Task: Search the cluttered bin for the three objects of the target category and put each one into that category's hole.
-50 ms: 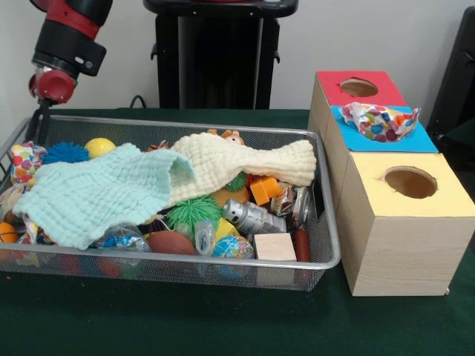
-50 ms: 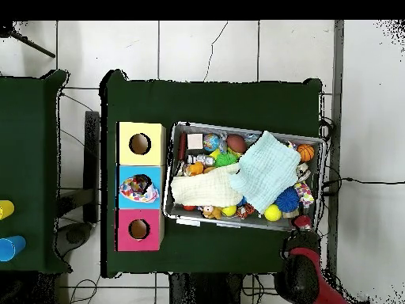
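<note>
Sitting in the blue box's hole (image 1: 380,122) was one patterned bag — two remained; gripper (image 1: 38,122) at ten o'clock, jaws unreadable.

Front view: close, low, facing across tabletop (image 1: 148,326) at wire bin (image 1: 326,222). Overhead: high, straight down. Both share bin (image 2: 178,170), boxes (image 2: 141,186).

White tiled floor (image 2: 237,51), pale wall (image 1: 371,37), green-clothed table (image 2: 213,99)

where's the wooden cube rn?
Front view: the wooden cube sits in the wire bin, near its front right corner, between the globe-print ball and a dark red cylinder.
</note>
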Tool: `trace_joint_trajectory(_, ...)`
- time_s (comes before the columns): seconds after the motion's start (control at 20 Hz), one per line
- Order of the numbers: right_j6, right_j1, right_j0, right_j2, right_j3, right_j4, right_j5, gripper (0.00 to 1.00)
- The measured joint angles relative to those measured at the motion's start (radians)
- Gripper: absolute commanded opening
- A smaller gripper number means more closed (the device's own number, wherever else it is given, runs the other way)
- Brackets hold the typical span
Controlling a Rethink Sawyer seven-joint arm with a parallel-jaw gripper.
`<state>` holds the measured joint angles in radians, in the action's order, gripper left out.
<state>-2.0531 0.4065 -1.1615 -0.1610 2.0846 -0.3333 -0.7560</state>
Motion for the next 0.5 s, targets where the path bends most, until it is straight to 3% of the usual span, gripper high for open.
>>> trace_joint_trajectory(0.5,0.000,-0.002,0.000,-0.039,-0.059,-0.019,0.079,1.00)
